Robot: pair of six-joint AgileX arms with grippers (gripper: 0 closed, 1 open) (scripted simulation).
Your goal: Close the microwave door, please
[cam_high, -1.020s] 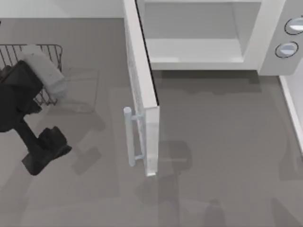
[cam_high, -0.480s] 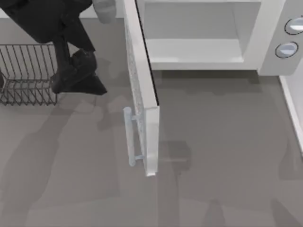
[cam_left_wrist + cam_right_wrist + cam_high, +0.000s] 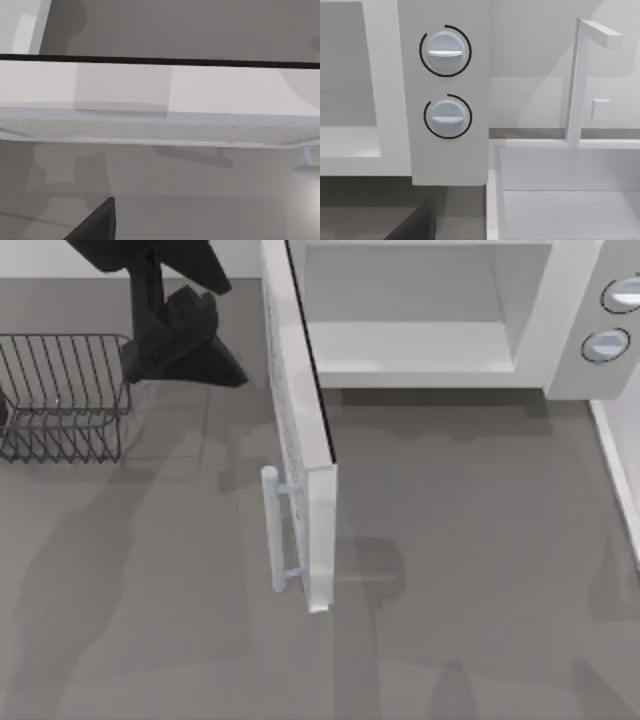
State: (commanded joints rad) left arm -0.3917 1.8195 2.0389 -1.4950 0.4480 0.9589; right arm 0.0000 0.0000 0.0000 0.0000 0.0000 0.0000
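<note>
White microwave door [image 3: 300, 430] hangs wide open, edge-on in the top view, swung out from the microwave [image 3: 440, 315] toward 6 o'clock, hinged at the cavity's 9 o'clock side. Shows a grey speckled window on the outer face, a dark inner edge, and a pale-blue bar handle [image 3: 270, 530] near the free end. Left gripper [image 3: 185, 335] hovers at about 10 o'clock from the handle, just beside the outer face near the hinge; cannot tell whether clenched or released. Risk, as judged: pushing so close to the hinge gives poor leverage, so could slip along the panel or shove the whole oven. Could also snag the wire rack [image 3: 60, 395] at 9 o'clock. Right arm looks parked, facing the knobs [image 3: 445, 50] and a white sink [image 3: 560, 170].
</note>
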